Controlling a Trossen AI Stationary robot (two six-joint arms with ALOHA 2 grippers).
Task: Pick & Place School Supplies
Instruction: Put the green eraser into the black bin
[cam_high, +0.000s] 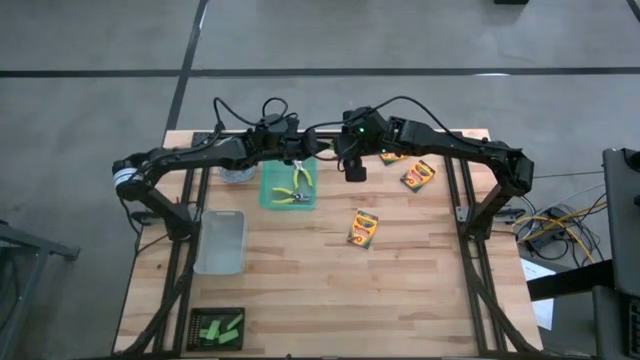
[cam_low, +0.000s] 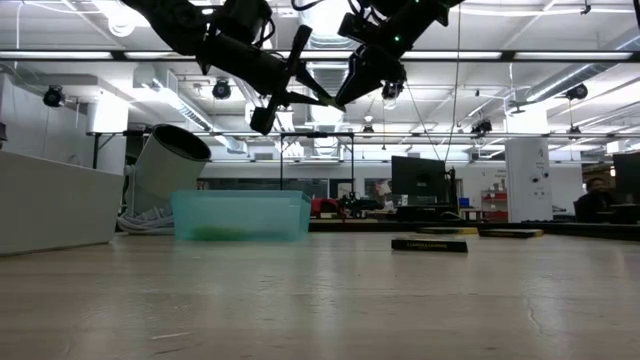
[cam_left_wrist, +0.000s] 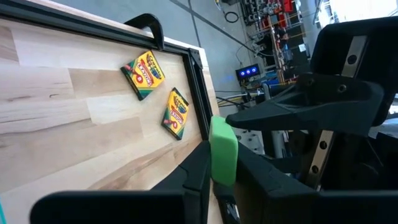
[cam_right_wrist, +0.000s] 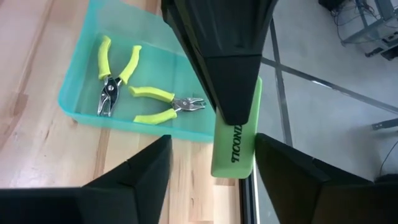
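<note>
Naming the left gripper (cam_left_wrist: 222, 169) first: what does it hold? (Student)

A green block (cam_left_wrist: 222, 147), pinched upright between its two fingers, which are closed to the block's thickness. In the high view this gripper (cam_high: 297, 152) hangs over the far edge of the tray (cam_high: 268, 200). (Tutor)

And the right gripper (cam_right_wrist: 211, 142)? (Student)

Its fingers (cam_right_wrist: 144, 175) are spread wide, one on each side of the same block (cam_right_wrist: 235, 144), with a gap to the block on both sides. They do not touch it. Seen from above, this gripper (cam_high: 355, 170) sits just off the tray's far right corner. (Tutor)

So where is the block? (Student)

In the air beside that corner, between the two grippers, carried by the left one alone. (Tutor)

What lies in the tray (cam_right_wrist: 81, 109)? (Student)

Two pliers (cam_right_wrist: 115, 73) (cam_right_wrist: 163, 102), flat on its floor, their noses well apart. (Tutor)

And the rest? (Student)

Three crayon boxes lie on the table to the right of the tray: one (cam_high: 418, 175) level with it, one (cam_high: 363, 228) nearer the front, one (cam_high: 390, 155) partly under the right arm. The bin (cam_high: 220, 240) is just off the tray's near left corner. The other blocks (cam_high: 218, 327) lie in a dark basket (cam_high: 196, 318), well apart from the tray. (Tutor)
</note>
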